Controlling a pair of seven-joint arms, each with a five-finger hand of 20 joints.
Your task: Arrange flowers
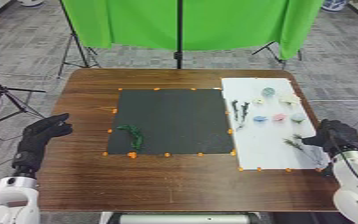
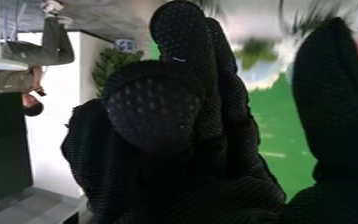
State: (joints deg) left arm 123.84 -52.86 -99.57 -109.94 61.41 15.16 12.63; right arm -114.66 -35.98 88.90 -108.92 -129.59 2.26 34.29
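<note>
Hands first: left hand (image 1: pixel 42 134) is over the table's left edge, fingers mostly closed. Right hand (image 1: pixel 337 134) is at the right edge of the white rectangular board (image 1: pixel 245 86), beside the green-tipped thin stems (image 1: pixel 294 145); can't tell if it touches them. In the wrist view we see the right hand (image 2: pixel 162 117) with fingers mostly extended, one bent, thumb well apart from them.

Flower parts on the board, far to near: we've got a pale teal flower head (image 1: pixel 268 92), a large cream bloom (image 1: pixel 289 99) and a small cream one (image 1: pixel 258 100), then blue (image 1: pixel 260 119), pink (image 1: pixel 279 117) and grey-blue (image 1: pixel 298 118) heads in a row. Dark slim stems (image 1: pixel 245 111) lie left of that row.

Curved green sprig (image 1: pixel 136 137) lies on the near left of the black square mat (image 1: pixel 175 117), on our brown wooden table (image 1: pixel 149 185).
</note>
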